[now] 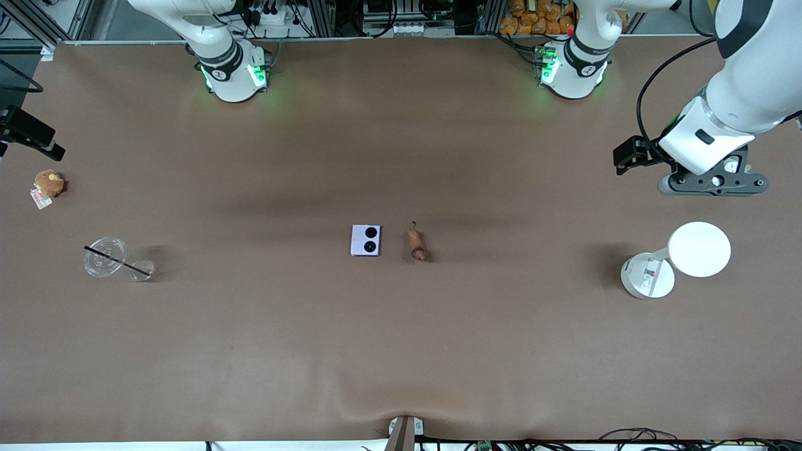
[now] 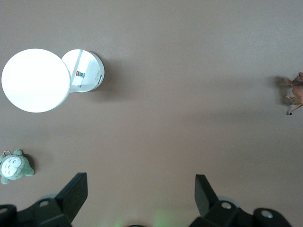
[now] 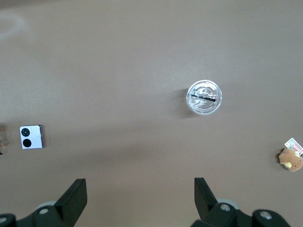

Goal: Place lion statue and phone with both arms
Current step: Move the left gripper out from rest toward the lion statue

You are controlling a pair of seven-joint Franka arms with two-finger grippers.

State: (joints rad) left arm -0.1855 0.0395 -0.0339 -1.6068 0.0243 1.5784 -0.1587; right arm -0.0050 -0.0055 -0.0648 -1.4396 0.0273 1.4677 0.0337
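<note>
The phone (image 1: 366, 240), pale lavender with two black camera circles, lies flat at the table's middle. It also shows in the right wrist view (image 3: 32, 137). The lion statue (image 1: 416, 244), small and reddish-brown, lies beside the phone toward the left arm's end. It also shows at the edge of the left wrist view (image 2: 296, 90). My left gripper (image 2: 139, 189) is open and empty, high over the left arm's end of the table (image 1: 714, 181). My right gripper (image 3: 139, 191) is open and empty, high over the right arm's end. Both are well away from the two objects.
A white round lamp (image 1: 680, 257) stands at the left arm's end, with a grey-green plush (image 2: 14, 166) close by. A clear cup with a black straw (image 1: 106, 257) and a brown plush with a tag (image 1: 48, 185) sit at the right arm's end.
</note>
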